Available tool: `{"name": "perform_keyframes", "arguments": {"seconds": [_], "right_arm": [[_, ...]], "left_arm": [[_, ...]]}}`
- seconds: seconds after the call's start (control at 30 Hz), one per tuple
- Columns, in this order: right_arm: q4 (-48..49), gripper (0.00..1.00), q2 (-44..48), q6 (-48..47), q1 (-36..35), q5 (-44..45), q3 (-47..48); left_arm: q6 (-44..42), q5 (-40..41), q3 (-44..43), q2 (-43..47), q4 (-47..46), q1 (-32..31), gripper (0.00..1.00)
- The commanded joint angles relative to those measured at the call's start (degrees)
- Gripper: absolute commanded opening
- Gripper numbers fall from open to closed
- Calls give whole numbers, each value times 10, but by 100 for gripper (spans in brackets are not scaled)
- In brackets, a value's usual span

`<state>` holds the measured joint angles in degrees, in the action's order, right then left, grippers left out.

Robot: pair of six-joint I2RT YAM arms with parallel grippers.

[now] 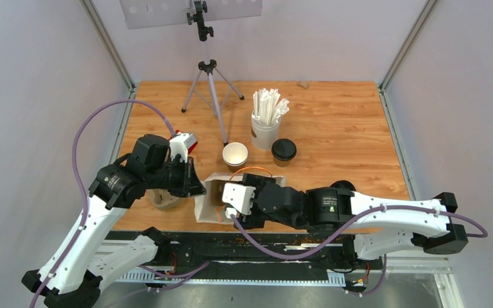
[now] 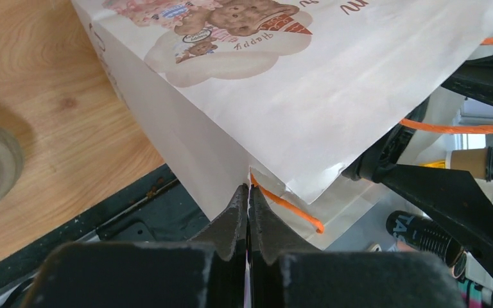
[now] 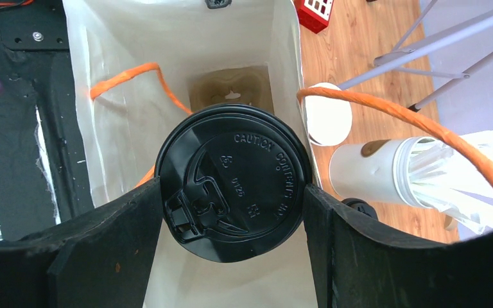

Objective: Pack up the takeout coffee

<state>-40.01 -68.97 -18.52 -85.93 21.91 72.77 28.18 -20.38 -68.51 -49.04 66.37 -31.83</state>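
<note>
- Takeout coffee cup (image 3: pixel 234 183): its round black lid fills the middle of the right wrist view. It is held above the open mouth of the paper bag (image 3: pixel 135 64), with the bag's white inner walls and floor showing past the lid. How far down into the bag it sits I cannot tell.
- The right gripper (image 3: pixel 234 215) has its two black fingers clamped on the takeout coffee cup, one against each side just under the lid.
- The left gripper (image 2: pixel 248 199) has its fingers pressed together on the bag's top edge, pinching the paper at a corner of the mouth. An orange handle cord runs out right beside the fingertips.
- The paper bag stands upright at the near edge of the wooden table (image 1: pixel 346 128), between the two arms. It is printed on the outside with a cartoon bear (seen upside down from the left wrist).
- The orange handles (image 3: pixel 423 128) arch loose on either side of the mouth.
- A second lidded cup (image 1: pixel 284 151) stands on the table beyond the bag, just beside the white cup of wrapped straws (image 1: pixel 264 131).
- A lidless cup (image 1: pixel 235 154), white inside, stands to the left of those, near the bag's far side.
- A tripod (image 1: pixel 208 83) stands at the back of the table.
</note>
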Motion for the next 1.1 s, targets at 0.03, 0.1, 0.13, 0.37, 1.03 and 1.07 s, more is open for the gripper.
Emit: {"name": "perform_keyframes", "arguments": {"seconds": [0.03,0.1,0.13,0.37,1.03,1.07], "right_arm": [[57,56,8,-47,-3,9,-29],[55,56,4,-63,-3,8,-33],[52,56,1,-69,-3,8,-35],[32,56,-4,-78,-4,-8,-57],[75,56,-47,-81,-7,36,-53],[77,56,-48,-78,-7,35,-52]], "left_arm": [[-15,-38,13,16,-58,2,0],[-13,-47,21,20,-67,2,0],[-13,-51,25,21,-73,2,0],[-14,-48,25,23,-68,2,9],[0,-23,79,85,-27,2,57],[-3,-22,83,85,-30,2,57]]}}
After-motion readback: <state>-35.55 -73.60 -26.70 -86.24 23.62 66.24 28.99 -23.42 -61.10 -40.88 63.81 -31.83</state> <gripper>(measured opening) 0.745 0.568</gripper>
